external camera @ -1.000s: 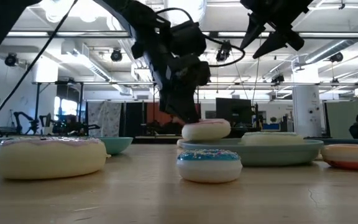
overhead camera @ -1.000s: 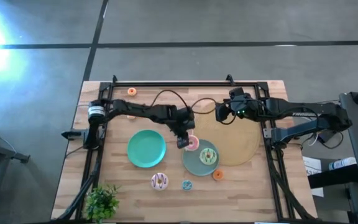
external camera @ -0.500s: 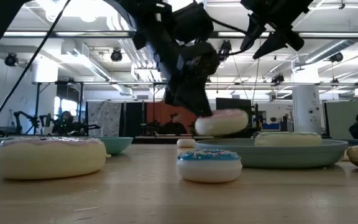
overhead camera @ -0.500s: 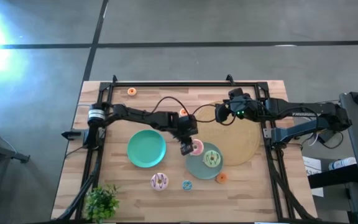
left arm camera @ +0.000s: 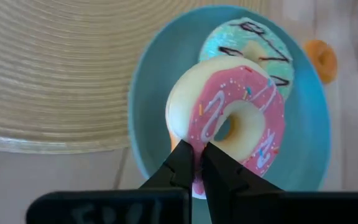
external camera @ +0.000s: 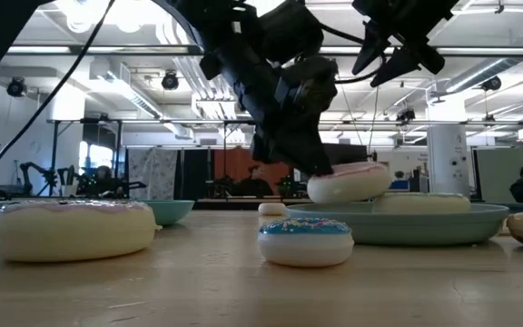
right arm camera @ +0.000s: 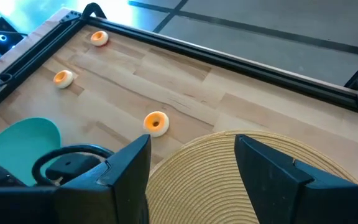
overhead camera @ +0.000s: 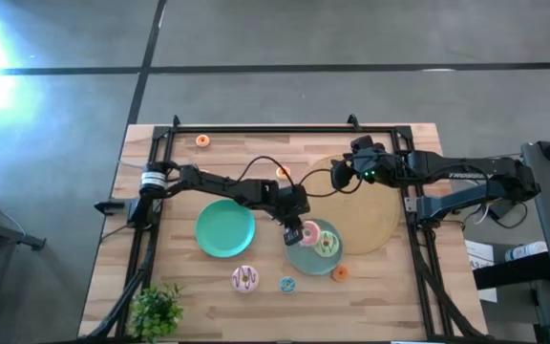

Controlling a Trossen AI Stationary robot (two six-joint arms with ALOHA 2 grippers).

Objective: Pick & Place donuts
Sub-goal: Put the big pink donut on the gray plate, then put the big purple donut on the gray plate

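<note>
Wooden tabletop below, black rails along its edges, grey floor beyond. Nearest the front edge: a green plant at the left corner, a pale lilac donut with dark purple stripes, a tiny blue donut beside it, a tiny orange donut just off the rim of the right-hand plate. Next back, two teal plates: left teal plate bare, right teal plate carrying a green-iced donut. Left tool over that right plate's left part, fingers pinched shut on the rim of the pink donut; pink donut tilted above the plate, partly overlapping the green one in the left wrist view. Seen level from the table edge, the pink donut just over the plate rim; whether touching the plate, cannot tell. Tan woven disc behind and right of the plate, partly under it. Right tool hovering over the disc's far left edge, jaws apart, holding nothing. Farther back, another tiny orange donut mid-table, one more near the far rail.
</note>
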